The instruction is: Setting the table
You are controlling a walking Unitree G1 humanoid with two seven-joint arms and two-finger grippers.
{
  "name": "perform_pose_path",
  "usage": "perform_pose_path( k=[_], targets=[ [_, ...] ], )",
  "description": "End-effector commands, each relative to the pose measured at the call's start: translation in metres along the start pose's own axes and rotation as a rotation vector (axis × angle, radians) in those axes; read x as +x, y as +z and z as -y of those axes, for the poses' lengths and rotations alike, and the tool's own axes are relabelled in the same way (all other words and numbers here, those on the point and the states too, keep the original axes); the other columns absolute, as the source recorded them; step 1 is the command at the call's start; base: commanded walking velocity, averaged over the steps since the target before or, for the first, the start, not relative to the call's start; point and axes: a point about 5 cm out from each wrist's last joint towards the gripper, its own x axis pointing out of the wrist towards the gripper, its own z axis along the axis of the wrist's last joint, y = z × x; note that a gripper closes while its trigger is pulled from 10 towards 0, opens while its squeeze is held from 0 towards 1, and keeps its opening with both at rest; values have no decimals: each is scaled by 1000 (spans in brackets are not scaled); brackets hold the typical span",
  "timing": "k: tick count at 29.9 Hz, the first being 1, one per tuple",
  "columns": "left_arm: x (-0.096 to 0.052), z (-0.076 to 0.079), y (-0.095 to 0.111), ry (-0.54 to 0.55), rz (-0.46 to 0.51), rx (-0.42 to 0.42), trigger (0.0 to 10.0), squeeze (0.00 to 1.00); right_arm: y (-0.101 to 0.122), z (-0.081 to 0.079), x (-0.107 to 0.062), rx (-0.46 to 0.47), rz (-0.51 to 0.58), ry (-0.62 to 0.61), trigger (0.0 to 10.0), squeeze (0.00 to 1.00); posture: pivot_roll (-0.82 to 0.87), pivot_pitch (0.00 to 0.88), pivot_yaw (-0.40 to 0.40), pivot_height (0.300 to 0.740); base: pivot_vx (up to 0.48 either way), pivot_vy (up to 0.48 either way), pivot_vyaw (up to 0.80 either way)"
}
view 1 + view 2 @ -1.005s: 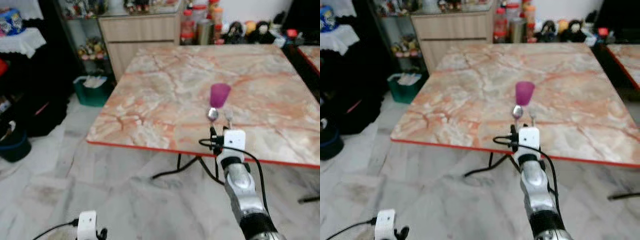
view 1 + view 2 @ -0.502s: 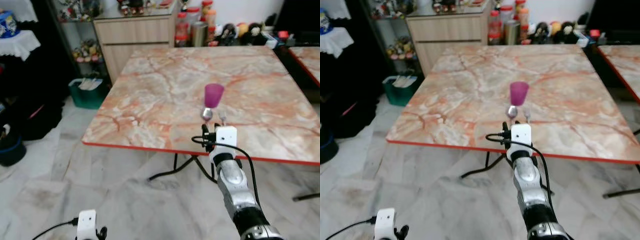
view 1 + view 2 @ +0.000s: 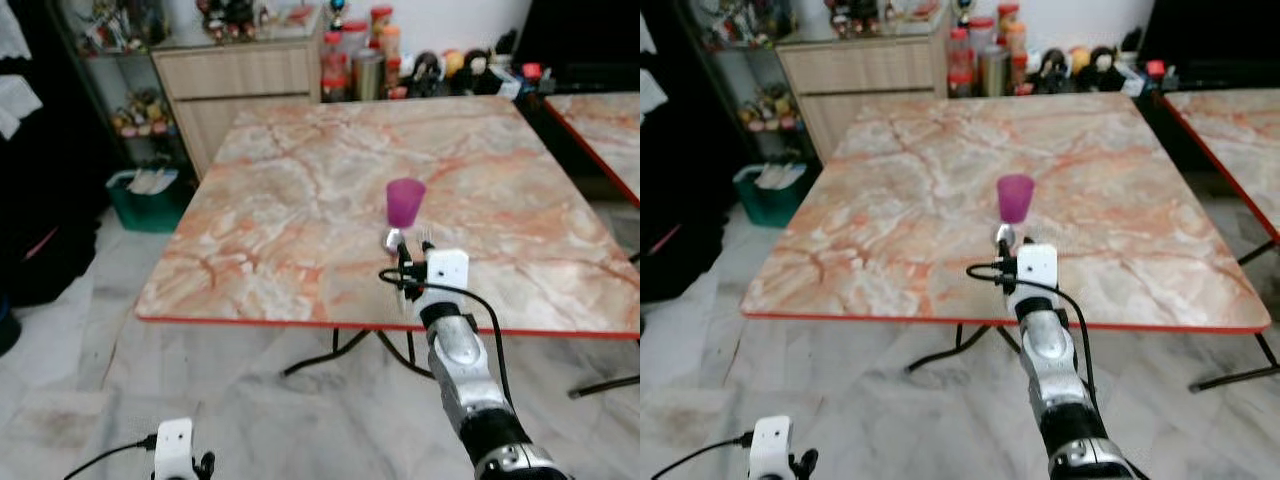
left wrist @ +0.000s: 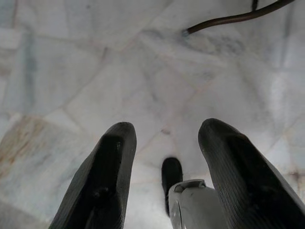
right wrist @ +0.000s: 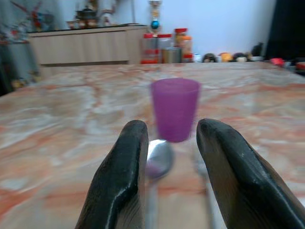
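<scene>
No brand, label or legible writing can be made out anywhere. The surface [image 3: 300, 200] is a square slab with a glossy, marble-like pattern of cream veined in orange and pink, edged by a thin red rim and carried on dark, curved metal legs. Near its front edge stands a small purple cup [image 3: 405, 202], a smooth translucent plastic tumbler tapering toward its base, upright. Just in front of the cup lie a shiny metal spoon [image 3: 392, 240], bowl toward the cup, and beside it a fork [image 3: 426, 241], whose tines are too small and blurred to count. The right tool [image 5: 172, 157] reaches out level over the front edge of the surface, its two long black fingers [image 5: 124, 181] parted and gripping nothing, with the spoon's bowl showing in the gap between them and the cup just beyond; the handles of both utensils show in part between the fingers. The left tool [image 4: 164, 167] hangs low over the pale, veined marble floor [image 4: 95, 71], fingers spread apart and empty. At the far side, a wooden cabinet [image 3: 240, 85] and a row of jars and bottles [image 3: 365, 60] are blurred, their labels unreadable. A green bin [image 3: 145, 195] sits on the floor by the cabinet, partly cut off by shadow.
</scene>
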Motion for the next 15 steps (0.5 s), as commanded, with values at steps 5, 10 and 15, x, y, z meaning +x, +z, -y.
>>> perform_pose_path(
  k=[5, 10, 15],
  targets=[
    [0, -3, -1, 7, -1, -12, 10000, 0, 3, -3, 1, 9, 21, 8, 10000, 0, 44, 0, 77, 740, 305, 0, 0],
    [0, -1, -1, 5, -1, -14, 10000, 0, 3, -5, 2, 7, 20, 13, 10000, 0, 46, 0, 74, 740, 304, 0, 0],
    [0, -1, -1, 5, -1, -15, 10000, 0, 2, -4, 1, 7, 15, 9, 10000, 0, 45, 0, 73, 740, 296, 0, 0]
  ],
)
